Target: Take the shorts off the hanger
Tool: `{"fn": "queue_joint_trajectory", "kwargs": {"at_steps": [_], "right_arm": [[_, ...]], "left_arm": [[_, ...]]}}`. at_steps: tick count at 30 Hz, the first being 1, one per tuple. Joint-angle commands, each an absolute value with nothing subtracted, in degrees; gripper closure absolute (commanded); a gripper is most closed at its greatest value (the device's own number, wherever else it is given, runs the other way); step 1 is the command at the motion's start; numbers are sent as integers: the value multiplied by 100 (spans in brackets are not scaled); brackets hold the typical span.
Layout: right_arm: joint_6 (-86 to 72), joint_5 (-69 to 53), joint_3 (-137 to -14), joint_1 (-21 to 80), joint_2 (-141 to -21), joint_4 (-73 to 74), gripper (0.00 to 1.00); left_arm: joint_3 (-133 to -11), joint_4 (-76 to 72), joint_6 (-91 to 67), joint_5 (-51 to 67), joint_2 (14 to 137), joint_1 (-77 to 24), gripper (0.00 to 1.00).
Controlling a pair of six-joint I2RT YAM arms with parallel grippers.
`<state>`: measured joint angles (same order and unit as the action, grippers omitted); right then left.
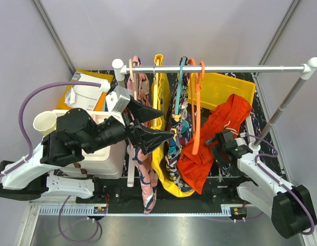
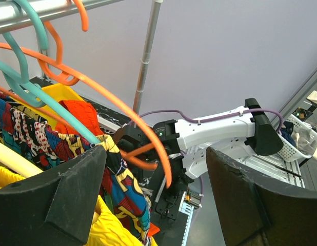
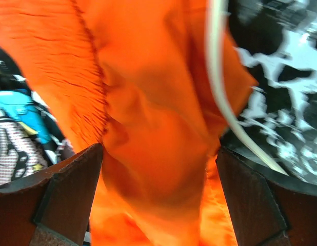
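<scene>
While the shorts [image 1: 233, 110] are straddled by the released right claw [image 3: 158, 154], their length is laid leftward toward the hanger [image 1: 197, 115].

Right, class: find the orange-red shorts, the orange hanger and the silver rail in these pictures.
the shorts [image 1: 202, 165]: top external view, on the lower hanging fold.
the hanger [image 1: 197, 110]: top external view, on its long arm.
the rail [image 1: 240, 68]: top external view, on the bar right of the hooks.

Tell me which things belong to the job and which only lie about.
Job: the shorts, the orange hanger, the right gripper.
Lying about: the yellow garment, the patterned garments, the teal hanger, the wooden hanger, the yellow bin, the paper cup.
</scene>
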<state>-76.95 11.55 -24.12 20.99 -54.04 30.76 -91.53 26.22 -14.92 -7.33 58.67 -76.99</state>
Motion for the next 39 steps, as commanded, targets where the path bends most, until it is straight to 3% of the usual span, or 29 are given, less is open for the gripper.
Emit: {"fn": "queue_joint_trajectory", "kwargs": {"at_steps": [1, 5, 8, 9, 10, 12, 13, 18, 27, 34, 39], "right_arm": [[-7629, 1556, -2312, 2118, -5808, 2313, 0], [-7244, 1450, -2233, 2118, -6178, 1575, 7], [-6918, 1503, -2232, 2109, -6328, 1064, 19], [-6821, 1520, -2241, 2118, -6337, 933, 26], [-6725, 1521, -2241, 2118, -6250, 845, 39], [-6583, 1547, -2215, 2118, -6092, 669, 52], [-6540, 1538, -2189, 2118, -5873, 590, 64], [-6250, 1635, -2162, 2118, -5143, 562, 99], [-5011, 1318, -3251, 2118, -4553, 782, 100], [-3676, 1520, -4752, 2118, -5071, 563, 100], [-2753, 1783, -5141, 2118, -5457, -499, 100]], "left_arm": [[-9264, 2575, -1494, -729, 5862, -7717, 18], [-9220, 2610, -1494, -817, 5836, -7726, 18], [-9185, 2619, -1538, -888, 5775, -7726, 18], [-9176, 2619, -1547, -896, 5766, -7726, 18], [-9184, 2645, -1547, -931, 5731, -7726, 17], [-9176, 2724, -1547, -984, 5661, -7726, 17], [-9176, 2742, -1556, -1054, 5634, -7726, 17], [-9193, 2865, -1494, -1213, 5494, -7725, 17], [-9167, 3058, -1257, -1862, 5344, -7726, 16], [-9422, 3453, -897, -2663, 5528, -7726, 15], [-9571, 3524, -695, -2865, 5485, -7726, 14]]}}
